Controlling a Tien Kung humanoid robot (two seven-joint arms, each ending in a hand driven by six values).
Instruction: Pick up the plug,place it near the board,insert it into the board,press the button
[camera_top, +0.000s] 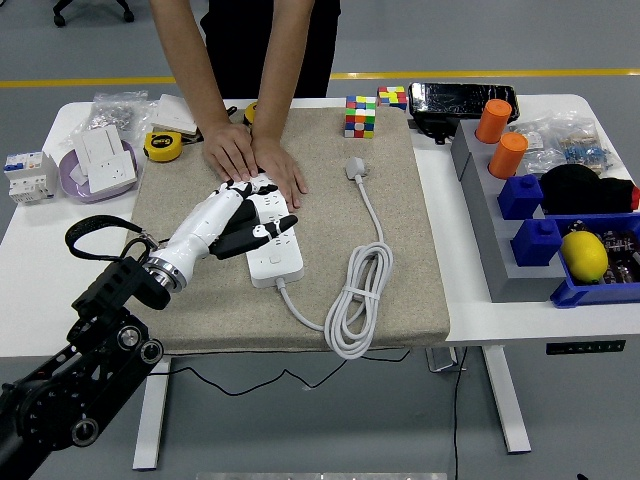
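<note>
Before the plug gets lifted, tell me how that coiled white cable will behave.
Likely floppy: the cable lies in loose loops on the mat, so it should sag and uncoil. The plug looks light, but the trailing cord, joined to the power strip, will probably drag.

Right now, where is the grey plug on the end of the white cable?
In the head view, the grey plug lies loose on the beige mat, centre-right, below the colourful puzzle cube and right of the person's hands.
</note>
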